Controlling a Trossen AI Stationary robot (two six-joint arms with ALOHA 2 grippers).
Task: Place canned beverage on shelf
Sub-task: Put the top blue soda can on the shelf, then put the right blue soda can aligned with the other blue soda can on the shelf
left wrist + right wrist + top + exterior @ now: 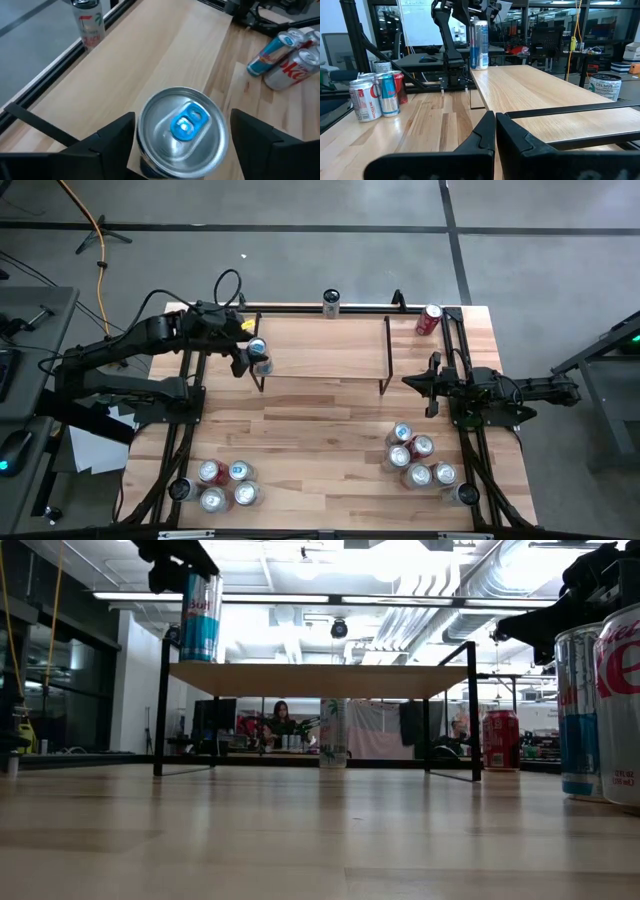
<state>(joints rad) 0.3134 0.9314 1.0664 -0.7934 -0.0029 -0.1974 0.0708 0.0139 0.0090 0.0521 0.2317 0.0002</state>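
A slim blue-and-silver can [258,350] with a blue tab stands upright at the left end of the shelf [320,350], a low wood-topped riser on thin black legs. The can also shows in the low view [200,615] and the right wrist view [479,45]. My left gripper [250,358] is over the can, part open around it. My right gripper [412,380] is shut and empty, above the tabletop just beyond the shelf's right end. My left gripper has the can between its two fingers [117,132], one on each opposite side of the can near its top rim [141,131]. The fingers come from the upper left, slanting down. The can is upright, with its bottom at the shelf's top [200,663].
A white can [331,303] stands behind the shelf at the table's far edge. A red can [428,320] is at the far right. Several cans are grouped near the front left [225,485], and several more at the front right [420,460].
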